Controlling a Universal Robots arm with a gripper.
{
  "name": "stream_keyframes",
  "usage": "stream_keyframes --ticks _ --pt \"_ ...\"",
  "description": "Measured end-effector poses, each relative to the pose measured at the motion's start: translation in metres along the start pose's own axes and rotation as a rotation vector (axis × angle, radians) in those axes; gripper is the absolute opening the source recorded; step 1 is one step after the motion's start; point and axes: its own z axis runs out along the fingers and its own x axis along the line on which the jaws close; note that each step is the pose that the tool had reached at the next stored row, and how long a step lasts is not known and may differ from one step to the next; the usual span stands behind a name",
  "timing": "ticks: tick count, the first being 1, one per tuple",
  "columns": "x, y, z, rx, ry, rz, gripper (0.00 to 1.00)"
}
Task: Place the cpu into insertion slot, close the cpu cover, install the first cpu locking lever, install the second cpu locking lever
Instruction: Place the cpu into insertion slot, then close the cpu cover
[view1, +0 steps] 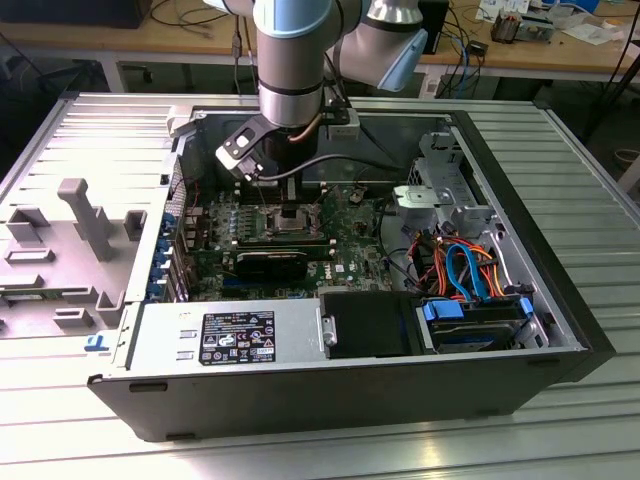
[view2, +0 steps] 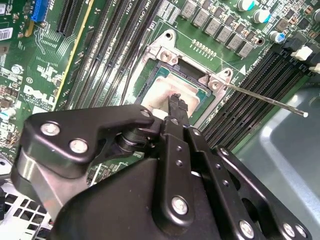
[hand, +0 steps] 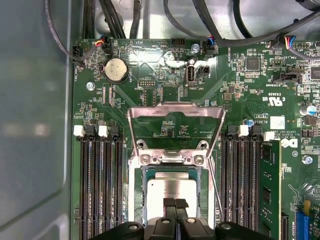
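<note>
over the green board (hand: 150, 85) | my gripper (hand: 175, 204) is pinched narrow, tips together with nothing between them, right above the cpu (hand: 172, 186); touching or not, i cannot tell | cpu lies flat in the insertion slot (hand: 140, 172) | cpu cover (hand: 175, 106) stands tilted up, open | thin locking lever (view2: 265, 99) sticks out beside the slot, unlatched

Open black computer case (view1: 350, 400) lying on ribbed metal surface (view1: 560, 440). Inside: grey power supply (view1: 230, 335) along the near wall, blue and orange cables (view1: 462, 268), blue-handled drive (view1: 480, 325), coin battery (hand: 116, 70), black memory slots (hand: 102, 185). Grey plastic moulding (view1: 85, 210) at the exterior view's left.
</note>
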Motion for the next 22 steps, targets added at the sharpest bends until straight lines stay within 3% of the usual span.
stream_keyframes --ticks 5,12,22 --pt "-0.0002 0.0013 -0.0019 0.003 0.0001 0.0 0.11" --pt "-0.0003 0.0013 -0.0152 0.0029 0.0003 0.0 0.11" --pt "-0.0003 0.0014 -0.0169 0.0029 0.0003 0.0 0.11"
